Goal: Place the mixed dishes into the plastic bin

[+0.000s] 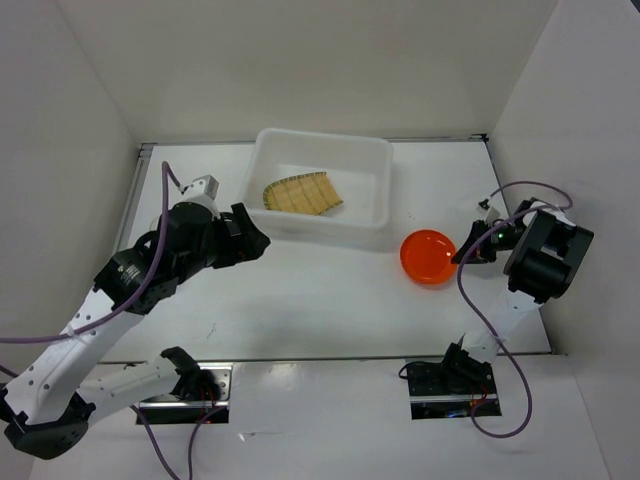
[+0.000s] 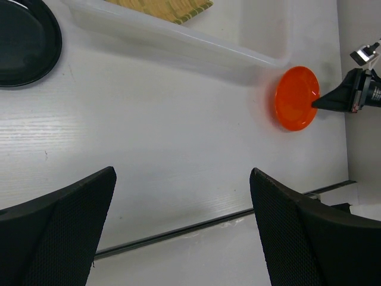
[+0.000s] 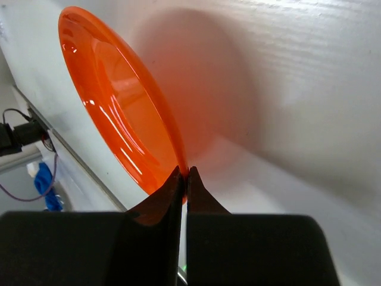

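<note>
The translucent white plastic bin [image 1: 372, 175] stands at the back middle of the table with the tan bamboo tray [image 1: 301, 193] lying inside it. The small orange plate [image 1: 428, 256] is just right of the bin's front corner. My right gripper [image 1: 461, 256] is shut on the plate's right rim; in the right wrist view its tips [image 3: 184, 174] pinch the orange rim [image 3: 119, 113]. My left gripper [image 1: 262, 240] is open and empty by the bin's left front corner. The black plate [image 2: 24, 39] shows only in the left wrist view, top left. No clear cups are in view.
White enclosure walls rise at the back and both sides. A dark seam [image 1: 330, 356] marks the table's front edge. Purple cables loop beside each arm. The bin's near wall [image 2: 178, 44] and the orange plate [image 2: 296, 98] also show in the left wrist view.
</note>
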### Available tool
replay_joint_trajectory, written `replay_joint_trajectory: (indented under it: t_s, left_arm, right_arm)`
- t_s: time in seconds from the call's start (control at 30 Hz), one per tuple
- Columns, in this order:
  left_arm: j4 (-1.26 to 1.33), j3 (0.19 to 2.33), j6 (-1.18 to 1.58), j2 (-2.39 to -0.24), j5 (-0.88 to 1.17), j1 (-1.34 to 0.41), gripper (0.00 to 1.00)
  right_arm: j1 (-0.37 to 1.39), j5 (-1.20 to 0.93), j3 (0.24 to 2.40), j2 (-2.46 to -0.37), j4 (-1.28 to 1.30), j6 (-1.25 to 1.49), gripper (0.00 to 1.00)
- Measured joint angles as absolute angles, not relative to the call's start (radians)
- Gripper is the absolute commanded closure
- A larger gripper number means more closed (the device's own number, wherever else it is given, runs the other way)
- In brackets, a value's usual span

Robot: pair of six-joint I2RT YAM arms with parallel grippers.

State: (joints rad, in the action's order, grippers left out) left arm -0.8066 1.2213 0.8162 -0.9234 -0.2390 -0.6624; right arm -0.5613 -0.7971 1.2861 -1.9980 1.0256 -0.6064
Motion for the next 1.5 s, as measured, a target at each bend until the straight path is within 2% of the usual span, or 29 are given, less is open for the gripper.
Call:
replay_joint_trajectory:
  t_s: [0.33, 0.73, 1.13, 1.3, 1.5]
  left_arm:
    - [-0.807, 1.221, 0.812, -0.879, -0.266, -0.662, 0.01]
    - [-0.808, 1.201, 0.814, -0.846, -0.279, -0.662, 0.01]
    - [-0.823, 1.162, 0.847, -0.781, -0.284, -0.662, 0.01]
    - [-0.823, 1.162, 0.848, -0.790, -0.284, -0.662, 0.01]
    - [-0.822, 1.162, 0.844, -0.821, -0.284, -0.662, 0.01]
  right_arm:
    - [-0.586, -0.798, 1.282, -1.934, 1.135, -0.708, 1.00]
    - [-0.363, -0.812, 1.290, -1.899, 1.164, -0.735, 1.00]
    - [-0.328, -0.860, 1.384, -1.771, 1.253, -0.755, 1.00]
    - [-0.268, -0.897, 1.520, -1.771, 1.266, -0.714, 1.00]
    - [-0.169, -0.934, 1.861, -1.853, 1.276, -0.622, 1.00]
